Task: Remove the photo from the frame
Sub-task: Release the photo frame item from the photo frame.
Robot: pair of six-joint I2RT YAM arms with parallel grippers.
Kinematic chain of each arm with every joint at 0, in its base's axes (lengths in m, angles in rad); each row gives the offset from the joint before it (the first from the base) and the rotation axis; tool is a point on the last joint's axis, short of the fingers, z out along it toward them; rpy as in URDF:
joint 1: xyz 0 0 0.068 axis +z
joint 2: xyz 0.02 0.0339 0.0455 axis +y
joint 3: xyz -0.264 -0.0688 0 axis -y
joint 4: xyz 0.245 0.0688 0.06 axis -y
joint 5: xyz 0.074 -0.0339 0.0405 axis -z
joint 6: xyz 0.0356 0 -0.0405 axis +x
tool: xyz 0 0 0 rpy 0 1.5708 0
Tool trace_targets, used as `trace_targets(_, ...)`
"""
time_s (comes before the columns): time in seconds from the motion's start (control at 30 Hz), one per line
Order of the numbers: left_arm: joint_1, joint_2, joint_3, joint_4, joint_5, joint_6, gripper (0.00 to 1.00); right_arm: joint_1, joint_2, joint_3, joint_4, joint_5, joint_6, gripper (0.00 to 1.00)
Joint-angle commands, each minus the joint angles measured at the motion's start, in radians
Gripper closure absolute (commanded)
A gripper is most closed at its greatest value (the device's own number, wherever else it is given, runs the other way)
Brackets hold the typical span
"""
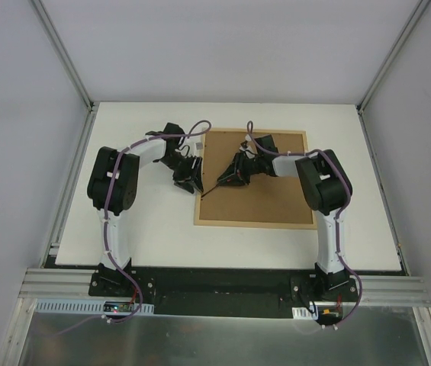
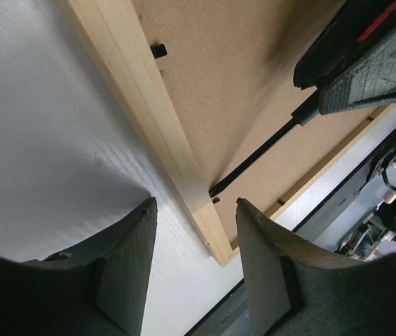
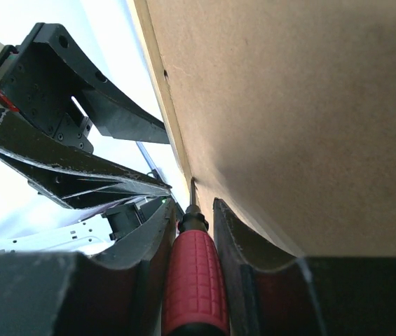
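The frame (image 1: 268,204) lies face down on the white table, its brown fibreboard back up inside a thin light wood rail (image 2: 148,105). The photo is hidden under that back. My right gripper (image 3: 191,204) is shut on a red-handled screwdriver (image 3: 194,280). The screwdriver's dark shaft (image 2: 254,157) runs low over the back, and its tip sits at the inner edge of the left rail near the near-left corner. My left gripper (image 2: 195,201) hovers open there, one finger outside the rail and one over the back, gripping nothing.
A small black retaining clip (image 2: 158,50) sits on the left rail farther along. The two grippers (image 1: 188,181) (image 1: 229,177) work close together over the frame's left edge. White table (image 1: 146,229) surrounds the frame; grey walls enclose the table.
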Motion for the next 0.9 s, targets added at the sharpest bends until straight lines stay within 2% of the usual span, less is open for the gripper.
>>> trace_targets(0.0,-0.01,0.006,-0.008,-0.003,-0.016,-0.027,0.53,0.009,-0.015,-0.003,0.04,-0.012,-0.005,0.99)
trace_targets(0.13,-0.009,0.004,-0.01,0.0,-0.042,-0.033,0.57,-0.034,-0.044,0.002,0.024,-0.027,-0.028,0.99)
trace_targets(0.37,-0.009,0.016,-0.005,0.0,-0.067,-0.045,0.71,-0.034,-0.065,-0.009,-0.001,-0.068,-0.068,0.99)
trace_targets(0.5,-0.009,0.027,-0.001,-0.002,-0.061,-0.05,0.7,-0.014,-0.068,-0.019,-0.004,-0.067,-0.083,0.99)
trace_targets(0.7,-0.009,0.027,0.004,0.0,-0.043,-0.056,0.62,0.005,-0.065,-0.027,-0.016,-0.05,-0.104,0.99)
trace_targets(0.87,-0.018,0.035,0.004,0.0,-0.049,-0.054,0.62,0.012,-0.064,-0.024,-0.015,-0.035,-0.103,0.99)
